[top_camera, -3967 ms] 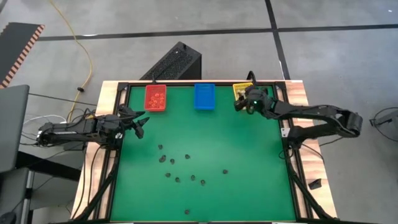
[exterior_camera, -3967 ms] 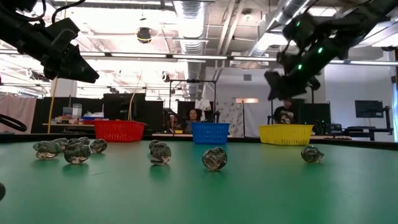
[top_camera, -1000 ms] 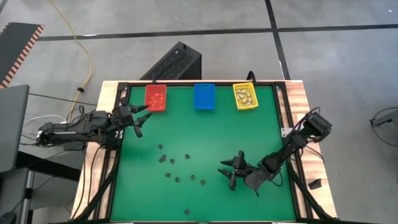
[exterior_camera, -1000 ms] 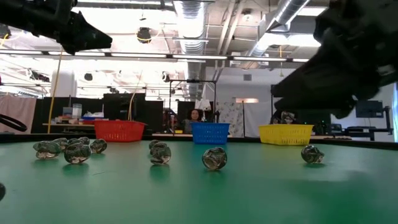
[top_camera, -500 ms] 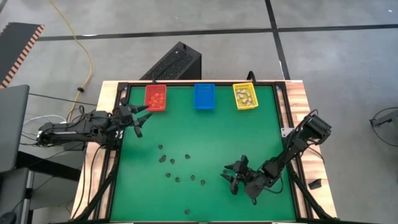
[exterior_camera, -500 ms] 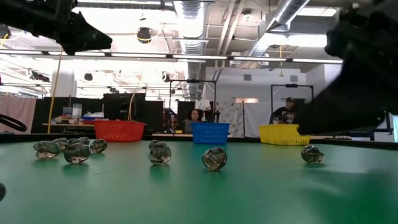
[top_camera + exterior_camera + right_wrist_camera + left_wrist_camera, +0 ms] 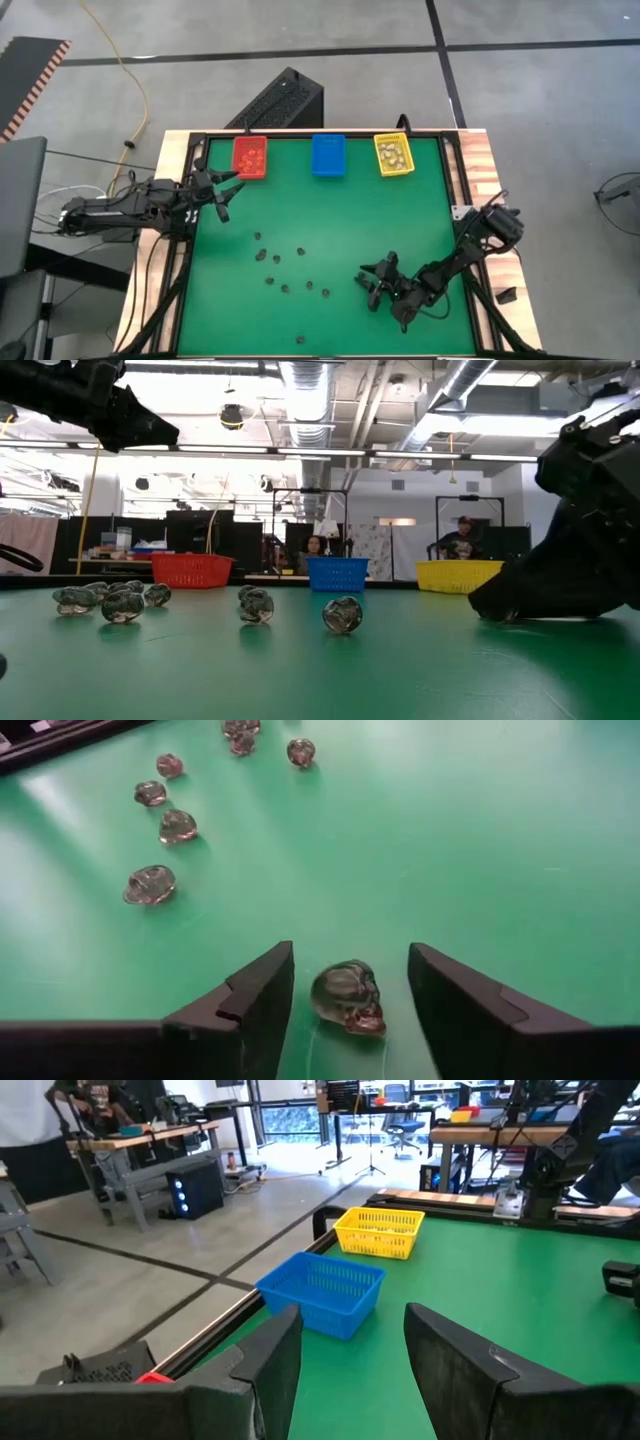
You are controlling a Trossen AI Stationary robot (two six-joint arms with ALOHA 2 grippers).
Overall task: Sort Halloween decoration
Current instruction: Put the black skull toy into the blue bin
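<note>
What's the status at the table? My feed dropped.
Right gripper open, low on mat, straddling a skull trinket, not yet gripped. Left gripper open, waiting near red bin. Nothing in the way.

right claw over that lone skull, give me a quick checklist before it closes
1. Right claw open: ok, fingers stand apart.
2. Skull between the fingers: ok, centred in the gap, lying on the green table.
3. Fingers free of the skull: ok, a gap shows on each side.
4. No other trinket in the grip zone: ok, the nearest one lies well off.
5. Left claw out of the way: ok, open near the red bin.
6. Claw low enough to grip: ok, down at the mat.
</note>
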